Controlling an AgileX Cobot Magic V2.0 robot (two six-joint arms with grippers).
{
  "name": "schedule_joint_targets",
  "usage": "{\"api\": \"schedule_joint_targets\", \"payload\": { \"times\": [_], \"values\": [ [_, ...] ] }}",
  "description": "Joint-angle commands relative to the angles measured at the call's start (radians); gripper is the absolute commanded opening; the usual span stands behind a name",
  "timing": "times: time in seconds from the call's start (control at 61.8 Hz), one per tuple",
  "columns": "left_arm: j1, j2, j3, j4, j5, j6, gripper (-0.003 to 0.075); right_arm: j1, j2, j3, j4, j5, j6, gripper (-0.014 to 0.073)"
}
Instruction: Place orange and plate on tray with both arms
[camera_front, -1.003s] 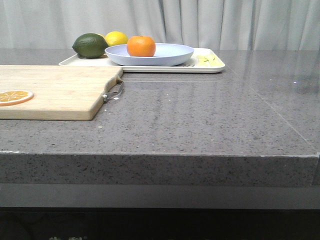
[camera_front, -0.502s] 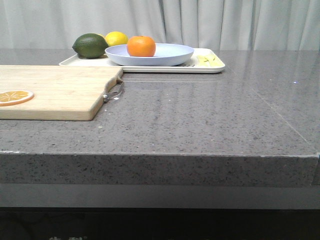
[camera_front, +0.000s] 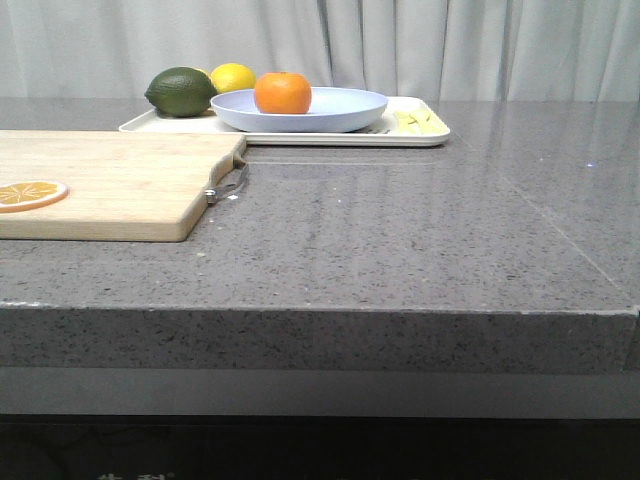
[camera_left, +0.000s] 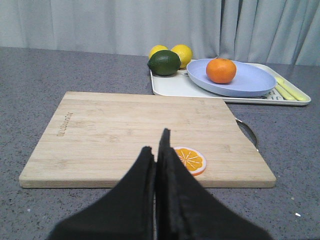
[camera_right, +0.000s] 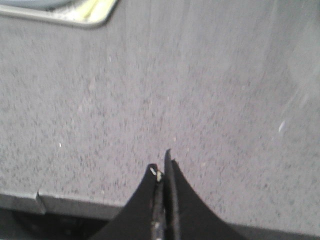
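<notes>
The orange (camera_front: 282, 92) sits in the pale blue plate (camera_front: 340, 112), and the plate rests on the white tray (camera_front: 425, 136) at the back of the table. They also show in the left wrist view: orange (camera_left: 221, 70), plate (camera_left: 250, 82), tray (camera_left: 172, 87). My left gripper (camera_left: 156, 145) is shut and empty, well above the table by the near edge of the cutting board, far from the tray. My right gripper (camera_right: 162, 167) is shut and empty over bare grey counter near the front edge. A corner of the tray (camera_right: 75, 17) shows in the right wrist view. Neither gripper shows in the front view.
A wooden cutting board (camera_front: 110, 180) with a metal handle (camera_front: 228, 185) lies at the front left, an orange slice (camera_front: 30, 194) on it. A dark green avocado-like fruit (camera_front: 181, 91) and a yellow lemon (camera_front: 233, 77) sit on the tray's left part. Yellow strips (camera_front: 415, 121) lie at its right end.
</notes>
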Motion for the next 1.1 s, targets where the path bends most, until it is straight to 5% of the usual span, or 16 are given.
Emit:
{"api": "schedule_joint_targets", "payload": {
  "times": [0.0,1.084],
  "values": [
    [0.002,0.012,-0.025,-0.005,-0.09,-0.008,-0.0018,-0.005,-0.053,-0.002,-0.013,-0.139,-0.009,-0.0061],
    [0.002,0.012,-0.025,-0.005,-0.09,-0.008,-0.0018,-0.005,-0.085,0.004,-0.013,-0.191,-0.009,-0.0061]
  ]
}}
